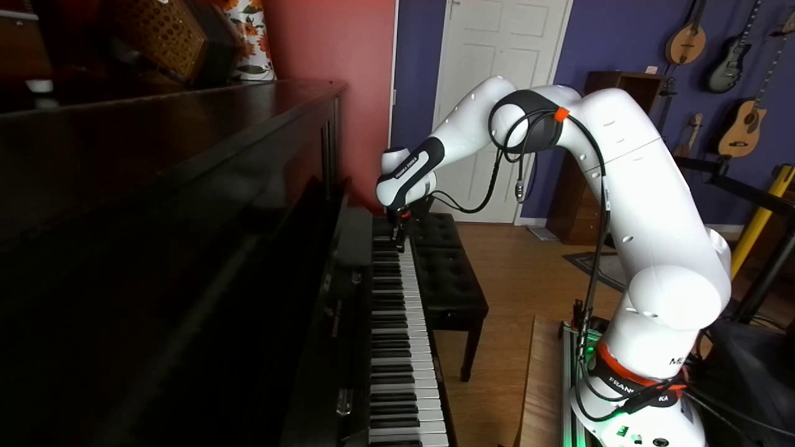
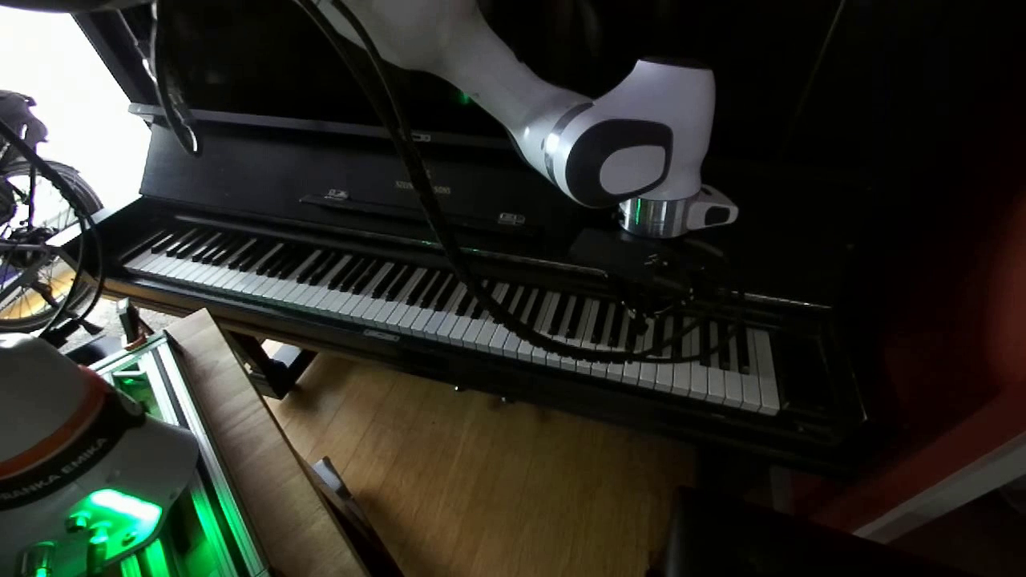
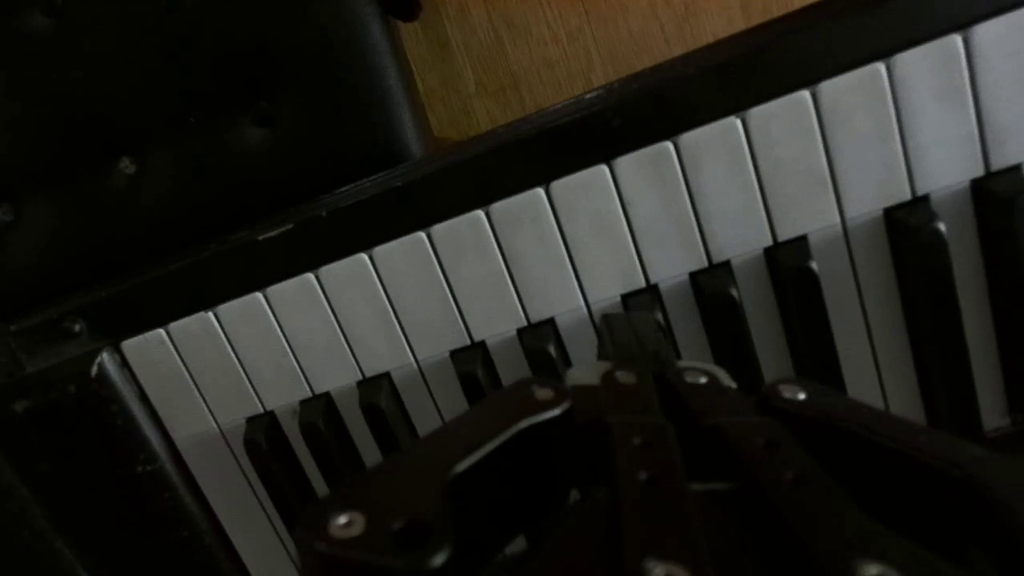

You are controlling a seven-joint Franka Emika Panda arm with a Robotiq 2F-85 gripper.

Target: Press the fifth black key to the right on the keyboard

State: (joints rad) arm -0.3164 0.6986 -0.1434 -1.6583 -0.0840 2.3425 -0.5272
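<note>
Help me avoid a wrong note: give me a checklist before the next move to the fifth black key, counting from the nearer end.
1. Keyboard uncovered: ok.
2. Gripper shut: ok.
3. Fifth black key in sight: ok, in the wrist view.
4. Gripper over it: not ok; there the tips overlap the sixth black key.
5. Gripper off the keyboard: cannot tell.
6. Cable clear of the keyboard: cannot tell; in an exterior view it crosses in front of it.

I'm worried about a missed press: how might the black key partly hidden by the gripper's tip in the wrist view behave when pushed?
Set in the keyboard, the black key would probably dip rather than roll. Its narrow top suggests the gripper could slip off sideways. Its straight visible edges hint it's stiff.
</note>
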